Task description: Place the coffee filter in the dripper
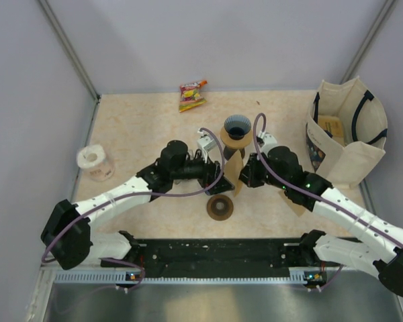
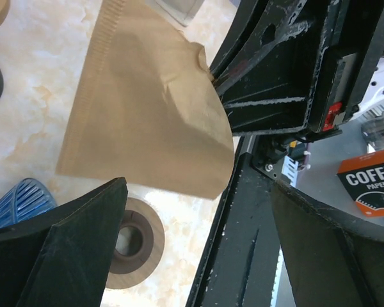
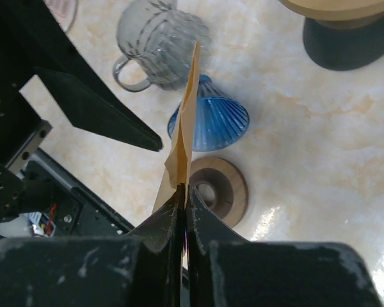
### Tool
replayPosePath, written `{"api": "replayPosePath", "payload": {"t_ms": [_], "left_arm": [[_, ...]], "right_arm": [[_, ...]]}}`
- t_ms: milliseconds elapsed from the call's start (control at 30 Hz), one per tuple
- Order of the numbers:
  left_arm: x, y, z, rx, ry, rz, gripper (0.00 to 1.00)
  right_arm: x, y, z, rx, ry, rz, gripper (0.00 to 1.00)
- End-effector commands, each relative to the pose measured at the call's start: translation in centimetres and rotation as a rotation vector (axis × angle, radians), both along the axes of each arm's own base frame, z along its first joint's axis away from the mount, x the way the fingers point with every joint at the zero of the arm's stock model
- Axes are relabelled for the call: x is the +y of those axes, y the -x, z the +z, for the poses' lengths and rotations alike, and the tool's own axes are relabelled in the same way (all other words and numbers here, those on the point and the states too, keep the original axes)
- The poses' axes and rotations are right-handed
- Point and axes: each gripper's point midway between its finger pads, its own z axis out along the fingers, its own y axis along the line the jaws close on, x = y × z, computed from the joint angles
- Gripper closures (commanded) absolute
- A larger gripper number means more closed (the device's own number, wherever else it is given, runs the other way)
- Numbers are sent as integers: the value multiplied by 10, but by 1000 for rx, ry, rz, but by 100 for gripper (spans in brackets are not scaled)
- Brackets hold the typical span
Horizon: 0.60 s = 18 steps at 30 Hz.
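The right end effector [image 3: 184, 192] is observed fully closed, with the brown coffee filter [image 3: 187, 121] pinched at one edge between its fingers and held clear of the surface [image 3: 320, 128]. The left end effector [image 2: 198, 187] is noted wide open, with nothing held, and is positioned close in front of the filter. The blue dripper [image 3: 214, 118] is found on the surface below the filter, just beside a wooden ring [image 3: 224, 188]; the filter is not yet seated in it.
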Motion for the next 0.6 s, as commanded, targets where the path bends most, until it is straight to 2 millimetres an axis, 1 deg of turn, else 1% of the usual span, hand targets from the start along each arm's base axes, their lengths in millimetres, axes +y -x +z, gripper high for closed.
{"api": "replayPosePath", "payload": {"t_ms": [0,200,300,400,567], "left_arm": [[-17,1,49,-80,141,-64,2],[-23,6,48,-73,159,-107,2],[-22,4,44,-69,149,-99,2],[-20,2,43,-81,137,-81,5],[-13,-1,42,-103,118,-37,13]], "right_arm": [[29,4,36,-55,-152,99,100],[41,7,47,-80,-216,157,100],[45,10,52,-87,-237,187,100],[44,12,54,-94,-243,192,100],[36,14,47,-87,-208,177,100]]}}
